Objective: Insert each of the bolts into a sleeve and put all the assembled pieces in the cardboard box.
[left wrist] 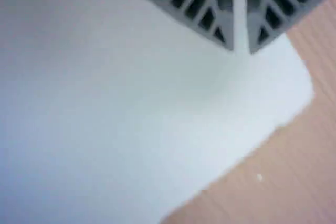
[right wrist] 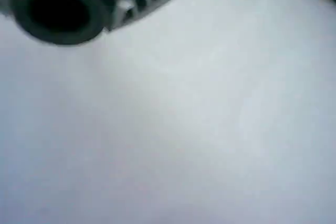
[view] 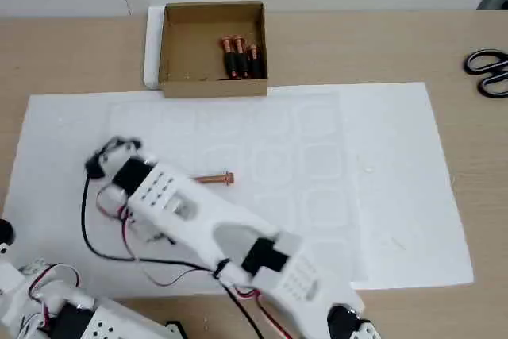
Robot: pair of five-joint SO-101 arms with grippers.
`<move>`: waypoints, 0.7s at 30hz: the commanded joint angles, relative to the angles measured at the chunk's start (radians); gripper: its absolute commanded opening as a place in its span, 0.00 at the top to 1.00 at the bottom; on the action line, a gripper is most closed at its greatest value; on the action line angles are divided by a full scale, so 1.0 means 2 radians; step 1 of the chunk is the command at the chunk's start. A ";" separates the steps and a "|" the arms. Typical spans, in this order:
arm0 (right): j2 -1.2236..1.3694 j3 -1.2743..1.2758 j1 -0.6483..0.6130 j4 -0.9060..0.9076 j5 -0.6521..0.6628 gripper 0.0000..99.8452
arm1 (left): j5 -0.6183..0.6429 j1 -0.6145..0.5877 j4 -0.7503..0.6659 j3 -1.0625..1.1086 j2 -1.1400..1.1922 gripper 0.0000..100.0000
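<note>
1. The last loose bolt (view: 213, 179) lies flat on the white paper sheet (view: 357, 180). In the high view its long axis runs side to side, with the head at the picture's right end and the plain end pointing at the right arm's white wrist.
2. The right claw (view: 109, 156) sits to the picture's left of the bolt, on the far side of its own wrist. It looks closed on a black sleeve (right wrist: 58, 11), whose open mouth faces the wrist camera.
3. The relation that matters is that sleeve and bolt are near each other but not in line. My judgement is that the sleeve's bore must be turned onto the bolt's side-to-side axis, mouth toward the plain end.
4. The left claw (left wrist: 241, 48) hangs over the near corner of the paper by the bare tabletop (left wrist: 294, 171). Its fingers are almost together with nothing between them, and it is well apart from the bolt — the right arm is plainly nearer.
5. The cardboard box (view: 171, 45) stands beyond the paper's far edge and holds three assembled pieces (view: 240, 57). This pair looks like the last to go in.
</note>
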 commanded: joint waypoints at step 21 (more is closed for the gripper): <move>-0.184 -0.013 0.089 0.014 0.049 1.00 | 0.002 0.289 0.117 -0.143 -0.006 0.99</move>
